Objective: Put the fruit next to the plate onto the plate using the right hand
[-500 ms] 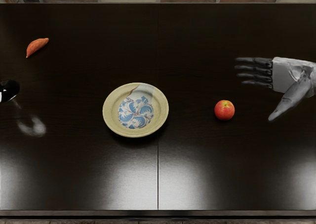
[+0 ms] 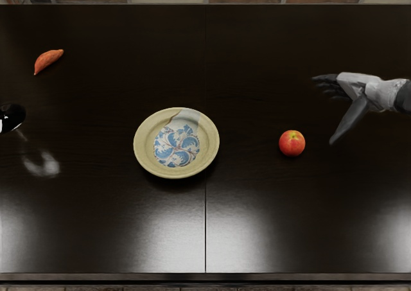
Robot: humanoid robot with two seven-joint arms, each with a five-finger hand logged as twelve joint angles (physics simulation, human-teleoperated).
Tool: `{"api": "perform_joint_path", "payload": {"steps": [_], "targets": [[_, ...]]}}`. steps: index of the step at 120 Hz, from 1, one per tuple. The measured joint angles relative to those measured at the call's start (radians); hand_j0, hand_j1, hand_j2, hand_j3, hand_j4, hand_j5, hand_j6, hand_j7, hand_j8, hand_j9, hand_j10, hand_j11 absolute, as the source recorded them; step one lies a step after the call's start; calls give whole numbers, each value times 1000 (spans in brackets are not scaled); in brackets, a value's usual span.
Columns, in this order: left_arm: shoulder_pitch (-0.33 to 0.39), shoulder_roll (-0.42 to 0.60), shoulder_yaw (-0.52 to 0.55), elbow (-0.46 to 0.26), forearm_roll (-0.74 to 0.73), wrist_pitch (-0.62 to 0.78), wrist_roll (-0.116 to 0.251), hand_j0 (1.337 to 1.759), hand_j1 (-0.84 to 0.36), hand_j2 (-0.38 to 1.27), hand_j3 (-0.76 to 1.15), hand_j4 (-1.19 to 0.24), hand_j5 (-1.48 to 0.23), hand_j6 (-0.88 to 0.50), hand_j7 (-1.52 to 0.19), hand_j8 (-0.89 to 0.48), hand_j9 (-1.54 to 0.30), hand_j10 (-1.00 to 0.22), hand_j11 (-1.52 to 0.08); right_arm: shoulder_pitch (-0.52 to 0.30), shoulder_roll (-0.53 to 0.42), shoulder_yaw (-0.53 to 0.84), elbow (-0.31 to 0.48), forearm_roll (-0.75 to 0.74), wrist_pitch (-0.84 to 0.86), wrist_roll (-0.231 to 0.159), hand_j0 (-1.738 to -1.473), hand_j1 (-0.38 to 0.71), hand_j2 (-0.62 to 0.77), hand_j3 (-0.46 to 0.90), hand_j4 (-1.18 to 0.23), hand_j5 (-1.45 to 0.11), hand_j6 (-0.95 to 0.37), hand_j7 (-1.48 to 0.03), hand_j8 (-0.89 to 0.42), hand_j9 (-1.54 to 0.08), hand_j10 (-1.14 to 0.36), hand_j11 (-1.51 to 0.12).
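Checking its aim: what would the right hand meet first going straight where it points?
Seemingly nothing: the right hand points left, its line passing behind the apple and plate; depth unclear.

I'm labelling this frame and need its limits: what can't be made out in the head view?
Left hand: head view, cut by the left edge; only a dark tip shows.
Right hand: head view, arm cut by the right edge; open fingers overlap, hard to count.
Orange item: head view, far left, too small to identify.
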Motion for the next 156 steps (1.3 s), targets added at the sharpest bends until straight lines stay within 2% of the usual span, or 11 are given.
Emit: {"api": "perform_joint_path", "payload": {"steps": [8,16,24,38,52,74,118,156], "targets": [[0,0,0,0,0,0,0,1658,69,47,0,-234,-304,-234,-304,-234,-304,-234,-304,-36,53,-31,1,-117,-165,-17,-1658,-270,-12,0,-71,-88,-72,-87,-71,-88,-70,-88],[0,0,0,0,0,0,0,1658,69,47,0,-234,-304,-234,-304,-234,-304,-234,-304,-59,84,-56,2,-183,-260,-34,-1658,-241,-16,0,-96,-120,-97,-119,-96,-120,-95,-120],[0,0,0,0,0,0,0,1658,69,47,0,-234,-304,-234,-304,-234,-304,-234,-304,-73,95,-72,27,-233,-315,-54,-1658,-218,-20,0,-115,-145,-117,-144,-115,-144,-114,-144],[0,0,0,0,0,0,0,1658,69,47,0,-234,-304,-234,-304,-234,-304,-234,-304,-105,107,-83,101,-355,-401,-139,-1658,-203,-22,0,-128,-161,-130,-160,-129,-161,-127,-161],[0,0,0,0,0,0,0,1658,69,47,0,-234,-304,-234,-304,-234,-304,-234,-304,-121,114,-87,144,-402,-431,-171,-1658,-198,-22,0,-132,-167,-135,-166,-133,-167,-132,-167],[0,0,0,0,0,0,0,1658,69,47,0,-234,-304,-234,-304,-234,-304,-234,-304,-140,163,-94,167,-466,-445,-188,-1658,-177,-26,0,-149,-189,-152,-189,-150,-189,-149,-189],[0,0,0,0,0,0,0,1658,69,47,0,-234,-304,-234,-304,-234,-304,-234,-304,-187,239,-109,129,-534,-506,-197,-1658,-122,-35,0,-195,-249,-197,-249,-196,-249,-194,-249],[0,0,0,0,0,0,0,1658,69,47,0,-234,-304,-234,-304,-234,-304,-234,-304,-197,249,-123,126,-538,-517,-197,-1658,39,-62,0,-329,-424,-330,-423,-329,-424,-328,-423]]}}
